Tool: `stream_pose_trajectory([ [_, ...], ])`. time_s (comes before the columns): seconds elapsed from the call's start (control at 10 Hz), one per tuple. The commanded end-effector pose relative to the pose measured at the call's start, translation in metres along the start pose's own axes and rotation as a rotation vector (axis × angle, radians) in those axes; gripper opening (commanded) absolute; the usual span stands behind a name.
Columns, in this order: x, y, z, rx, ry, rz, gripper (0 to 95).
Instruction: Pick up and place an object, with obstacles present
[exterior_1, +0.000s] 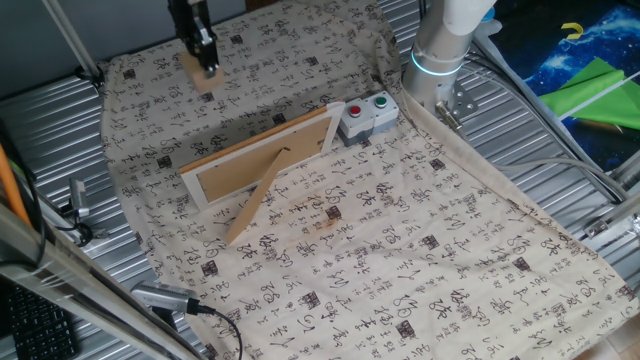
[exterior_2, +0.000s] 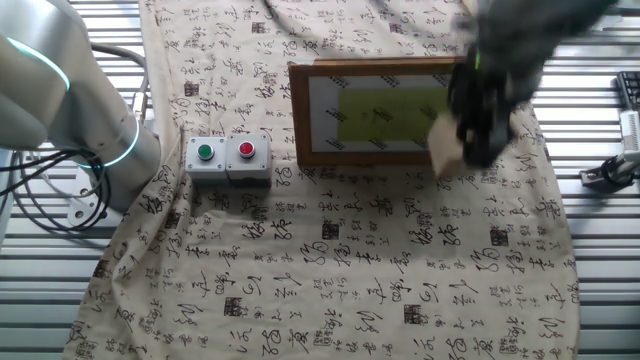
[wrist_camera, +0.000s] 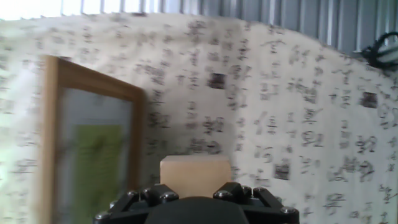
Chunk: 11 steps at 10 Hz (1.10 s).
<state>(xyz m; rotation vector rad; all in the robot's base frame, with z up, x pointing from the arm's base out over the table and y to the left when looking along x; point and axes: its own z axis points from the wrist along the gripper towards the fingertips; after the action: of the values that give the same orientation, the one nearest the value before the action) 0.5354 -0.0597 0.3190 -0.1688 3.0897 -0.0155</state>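
My gripper (exterior_1: 203, 62) is shut on the small light-tan wooden block (exterior_1: 197, 73) and holds it in the air, beyond the picture frame. In the other fixed view the block (exterior_2: 444, 146) hangs in front of the frame's right part. In the hand view the block (wrist_camera: 195, 172) sits between my fingers (wrist_camera: 130, 202). The picture frame (exterior_1: 262, 152) stands on the cloth with its brown backboard and slanted prop leg (exterior_1: 256, 201) facing one fixed view. Its glass front shows in the other fixed view (exterior_2: 380, 112) and in the hand view (wrist_camera: 87, 143).
A grey box with a green and a red button (exterior_1: 366, 117) stands at the frame's end, near the arm's base (exterior_1: 440, 55). A patterned cloth (exterior_1: 400, 250) covers the table. Ribbed metal (exterior_1: 40, 130) borders it. Cables (exterior_1: 175, 300) lie at the near-left edge.
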Motion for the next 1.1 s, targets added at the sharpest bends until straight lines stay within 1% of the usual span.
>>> stream_pose_trajectory([
  [0.1, -0.003, 0.052, -0.014, 0.006, 0.005, 0.005, 0.0],
  [0.2, -0.003, 0.083, -0.017, 0.019, 0.013, 0.012, 0.0],
  [0.3, -0.002, 0.103, -0.019, 0.022, 0.014, 0.021, 0.0],
  [0.4, 0.000, 0.128, -0.019, 0.026, 0.015, 0.032, 0.0],
  [0.5, 0.000, 0.142, -0.018, 0.029, 0.015, 0.042, 0.0],
  [0.6, -0.002, 0.167, -0.017, 0.031, 0.013, 0.058, 0.0],
  [0.7, -0.004, 0.182, -0.018, 0.031, 0.012, 0.066, 0.0],
  [0.8, -0.004, 0.200, -0.019, 0.032, 0.013, 0.075, 0.0],
  [0.9, -0.002, 0.218, -0.017, 0.030, 0.011, 0.081, 0.0],
  [1.0, 0.001, 0.232, -0.013, 0.030, 0.007, 0.087, 0.0],
  [1.1, 0.000, 0.244, -0.004, 0.027, 0.007, 0.088, 0.0],
])
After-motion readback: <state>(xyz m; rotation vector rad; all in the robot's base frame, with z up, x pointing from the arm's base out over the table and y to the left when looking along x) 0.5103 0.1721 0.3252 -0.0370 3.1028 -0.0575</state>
